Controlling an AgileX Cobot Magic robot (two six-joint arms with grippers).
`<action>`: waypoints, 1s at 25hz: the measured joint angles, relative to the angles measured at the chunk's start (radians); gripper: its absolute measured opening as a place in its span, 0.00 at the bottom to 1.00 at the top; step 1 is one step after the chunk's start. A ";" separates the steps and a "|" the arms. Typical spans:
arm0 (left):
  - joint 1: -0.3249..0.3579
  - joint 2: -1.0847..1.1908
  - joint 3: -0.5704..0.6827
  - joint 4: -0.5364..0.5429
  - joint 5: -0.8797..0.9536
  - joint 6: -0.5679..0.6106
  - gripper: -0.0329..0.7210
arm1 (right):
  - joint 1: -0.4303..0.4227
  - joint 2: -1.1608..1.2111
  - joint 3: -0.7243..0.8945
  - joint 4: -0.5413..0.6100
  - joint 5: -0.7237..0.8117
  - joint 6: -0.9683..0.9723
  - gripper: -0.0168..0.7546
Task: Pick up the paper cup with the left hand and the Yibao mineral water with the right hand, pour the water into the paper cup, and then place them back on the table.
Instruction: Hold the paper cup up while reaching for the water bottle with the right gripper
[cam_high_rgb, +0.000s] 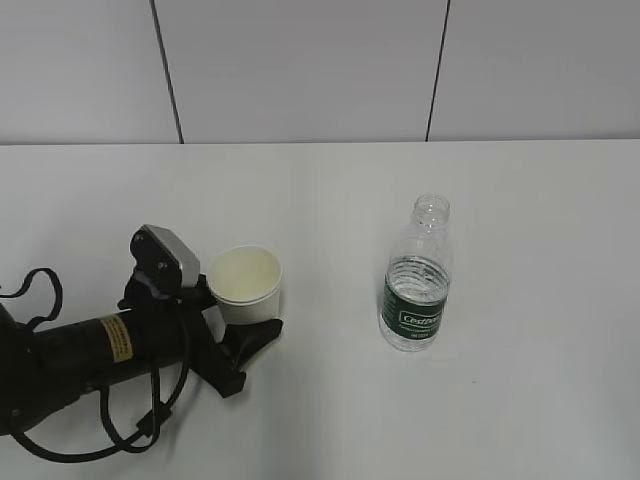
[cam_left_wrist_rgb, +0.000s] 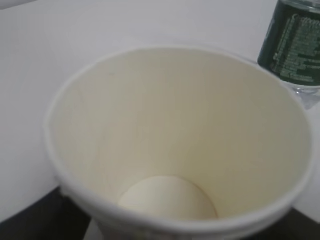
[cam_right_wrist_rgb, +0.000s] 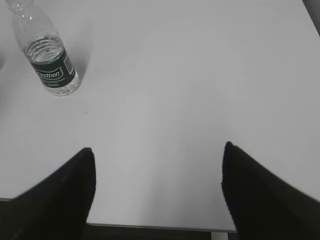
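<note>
The paper cup (cam_high_rgb: 246, 282) stands upright on the white table (cam_high_rgb: 320, 200), empty, its cream inside filling the left wrist view (cam_left_wrist_rgb: 170, 130). My left gripper (cam_high_rgb: 245, 312) reaches in from the lower left with a black finger (cam_high_rgb: 256, 338) on either side of the cup, close to its wall; contact does not show. The Yibao mineral water (cam_high_rgb: 415, 290) stands uncapped to the cup's right, green label facing out, with a little water in it. It also shows as the bottle (cam_right_wrist_rgb: 50, 65) far off at the upper left of the right wrist view. My right gripper (cam_right_wrist_rgb: 157, 147) hangs open over the table's near edge, holding nothing.
The left arm (cam_high_rgb: 90, 350) with its yellow label and looped cables lies low across the table's front left. A pale panelled wall (cam_high_rgb: 300, 60) stands behind the table. The table's near edge (cam_right_wrist_rgb: 150, 225) runs under the right gripper.
</note>
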 joint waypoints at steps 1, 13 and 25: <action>0.000 0.003 0.000 0.000 0.001 0.000 0.75 | 0.000 0.000 0.000 0.000 0.000 0.000 0.77; 0.000 0.004 0.000 0.000 0.000 0.000 0.69 | 0.000 0.000 0.000 0.000 0.000 0.000 0.77; 0.000 0.002 0.000 0.011 0.000 -0.018 0.62 | 0.000 0.000 0.000 0.000 0.000 0.000 0.77</action>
